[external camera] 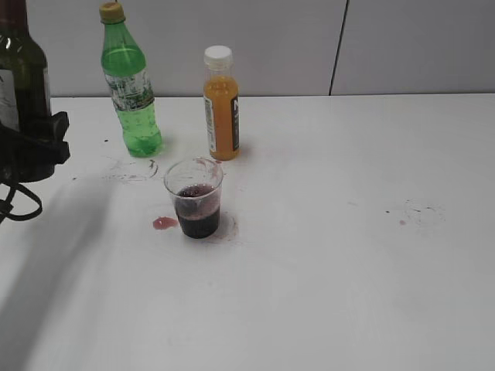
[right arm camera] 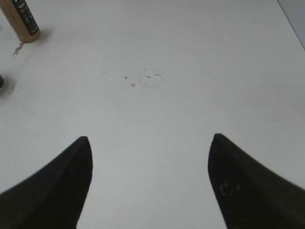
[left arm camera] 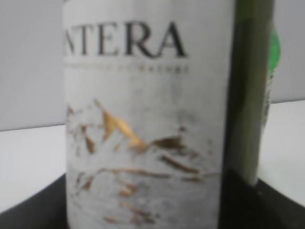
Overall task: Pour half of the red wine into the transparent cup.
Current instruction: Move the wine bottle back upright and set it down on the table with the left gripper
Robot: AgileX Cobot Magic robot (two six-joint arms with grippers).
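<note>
The transparent cup (external camera: pixel 194 199) stands upright near the middle of the white table (external camera: pixel 348 255), and dark red wine (external camera: pixel 197 210) fills roughly its lower third or a bit more. A small red spill (external camera: pixel 165 223) lies on the table just beside the cup at its left, so a few drops missed it. The wine bottle (external camera: pixel 22 69) is upright at the far left edge of the exterior view, well apart from the cup, and the left gripper (external camera: pixel 31 147) is closed around its body; in the left wrist view the white label (left arm camera: pixel 143 129) fills the middle of the picture. The right gripper (right arm camera: pixel 150 183) hovers over a bare part of the table with its fingers spread wide and holding nothing. Behind the cup stand a green plastic bottle (external camera: pixel 128 85) and an orange juice bottle (external camera: pixel 221 108), both untouched. In my judgement the pouring itself looks done or nearly done; what is left is probably to set the bottle down and release it. Whether exactly half was poured, I cannot tell.
</note>
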